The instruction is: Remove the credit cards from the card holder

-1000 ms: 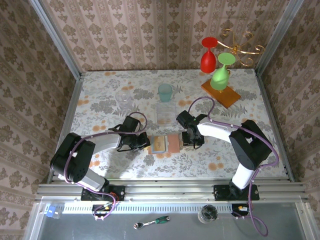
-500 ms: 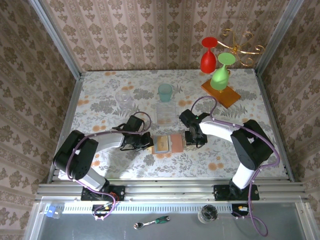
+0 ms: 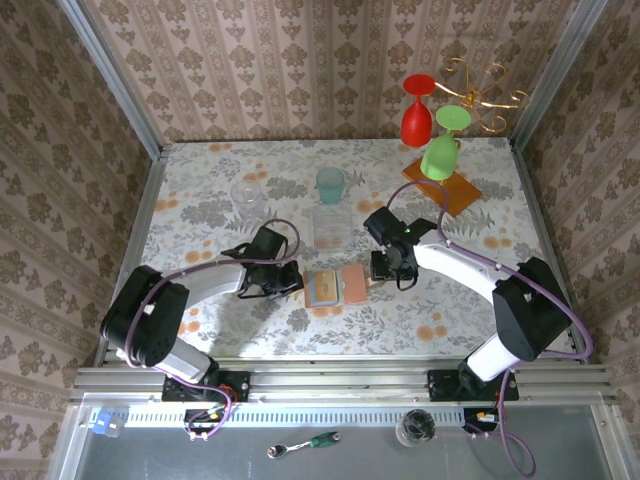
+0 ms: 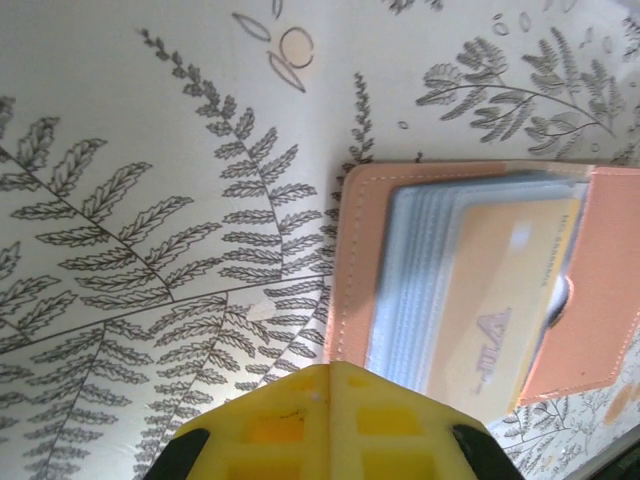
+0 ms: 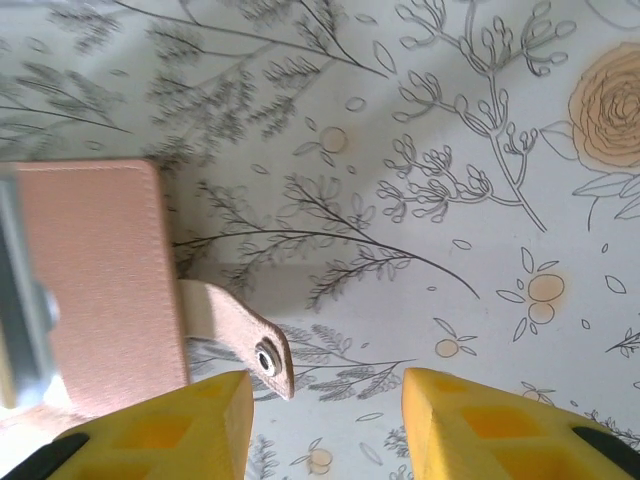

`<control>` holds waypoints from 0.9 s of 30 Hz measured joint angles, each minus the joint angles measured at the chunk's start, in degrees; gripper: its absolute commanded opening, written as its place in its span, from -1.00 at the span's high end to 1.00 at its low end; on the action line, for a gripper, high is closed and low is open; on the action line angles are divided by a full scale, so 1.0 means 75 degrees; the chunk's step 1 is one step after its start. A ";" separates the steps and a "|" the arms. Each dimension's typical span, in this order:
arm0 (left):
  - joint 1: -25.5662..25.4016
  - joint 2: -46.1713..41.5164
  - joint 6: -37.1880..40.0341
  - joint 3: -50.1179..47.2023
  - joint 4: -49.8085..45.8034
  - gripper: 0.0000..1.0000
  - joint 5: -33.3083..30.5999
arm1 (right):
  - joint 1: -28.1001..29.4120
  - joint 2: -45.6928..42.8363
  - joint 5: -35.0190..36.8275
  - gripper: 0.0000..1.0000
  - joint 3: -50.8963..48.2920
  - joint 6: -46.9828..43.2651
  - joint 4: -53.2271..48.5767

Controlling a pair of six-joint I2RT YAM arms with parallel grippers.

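we see one flat salmon-pink leather card holder (image 3: pixel 335 287) lying open on the flowered tabletop (image 3: pixel 200 210), between two end effectors. one orange-gold plastic card (image 4: pixel 500 290) sits tucked in it. the left end effector (image 4: pixel 325 378) has its fingers pressed together, just beside the holder. the right end effector (image 5: pixel 320 400) is spread wide, with the holder's one snap tab (image 5: pixel 255 345) by one finger.

Pale slanted lettering (image 4: pixel 493 330) printed near the lower end of the orange card (image 4: pixel 505 280), tucked in the open holder (image 4: pixel 350 260). Three or four blocky characters, skewed and blurred in the left wrist view; not legible with any certainty. Fainter pale patch (image 4: pixel 518 238) toward the card's upper end, equally unreadable. From the top view, too small to make out.
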 measured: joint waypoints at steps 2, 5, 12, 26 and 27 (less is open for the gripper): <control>0.0000 -0.0090 0.0017 0.0041 -0.0044 1.00 -0.0023 | 0.0023 -0.0041 -0.0114 0.10 0.0184 0.0000 -0.0047; -0.0003 -0.0175 0.0017 0.0050 -0.0058 1.00 -0.0017 | 0.0064 -0.0076 -0.0475 0.10 0.0361 0.0003 -0.0038; -0.0187 -0.0175 -0.0003 0.0052 0.0026 1.00 -0.0015 | 0.0093 0.0029 -0.1719 0.11 0.0411 0.0099 0.0440; -0.0344 -0.0122 -0.0111 0.0052 0.0277 1.00 -0.0020 | 0.0122 0.1378 -0.1985 0.08 0.0466 0.0300 0.0892; -0.0344 -0.0122 -0.0114 0.0052 0.0286 1.00 -0.0020 | 0.0122 0.1425 -0.1982 0.10 0.0466 0.0303 0.0895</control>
